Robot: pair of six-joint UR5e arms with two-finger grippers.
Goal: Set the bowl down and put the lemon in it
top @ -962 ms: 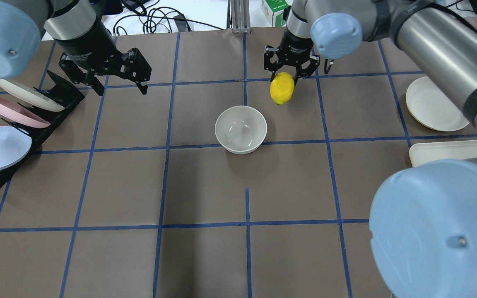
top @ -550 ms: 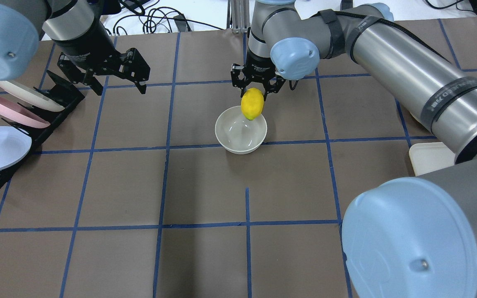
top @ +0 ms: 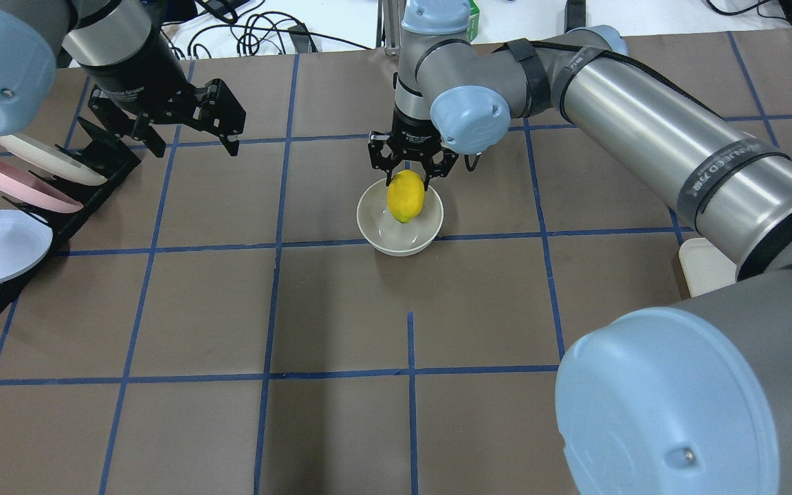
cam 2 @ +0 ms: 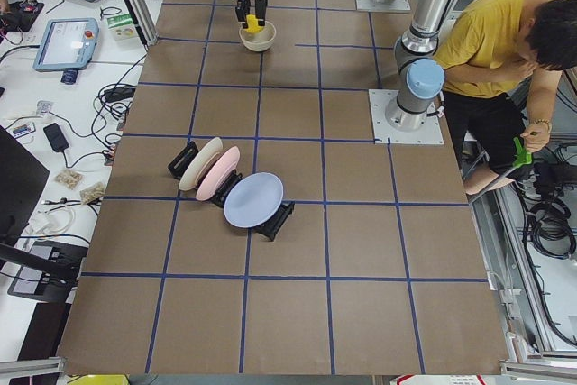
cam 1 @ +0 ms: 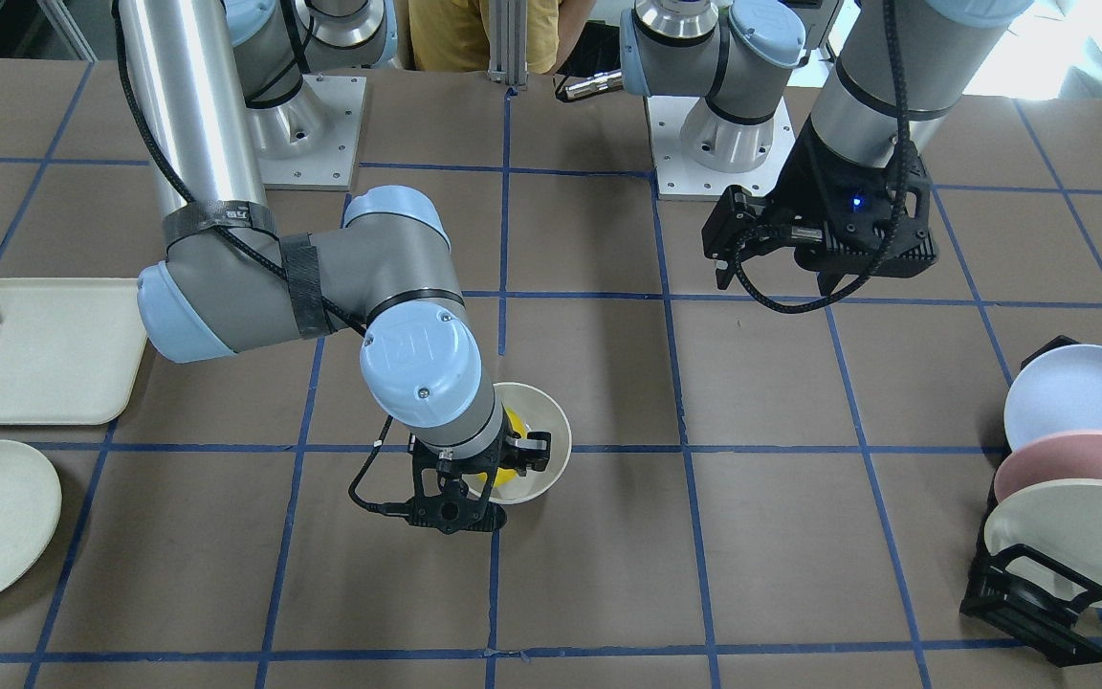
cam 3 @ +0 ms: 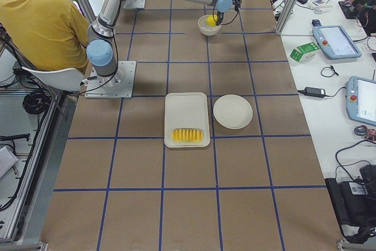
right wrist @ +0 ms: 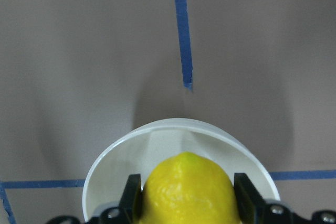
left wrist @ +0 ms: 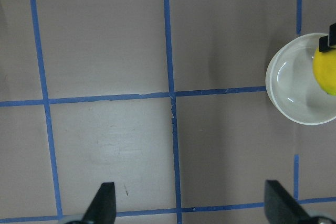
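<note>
Pinching the lemon (top: 405, 196) over the bowl (top: 383, 235) toward the table's far edge, the right gripper (top: 406, 181) likely need only lower and spread; the left gripper (top: 193, 144) hangs spread, empty.

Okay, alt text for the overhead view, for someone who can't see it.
The right gripper holds a yellow lemon over a small off-white bowl on a brown table gridded with blue tape. The left gripper hangs open at upper left, beside a rack of three plates.
</note>
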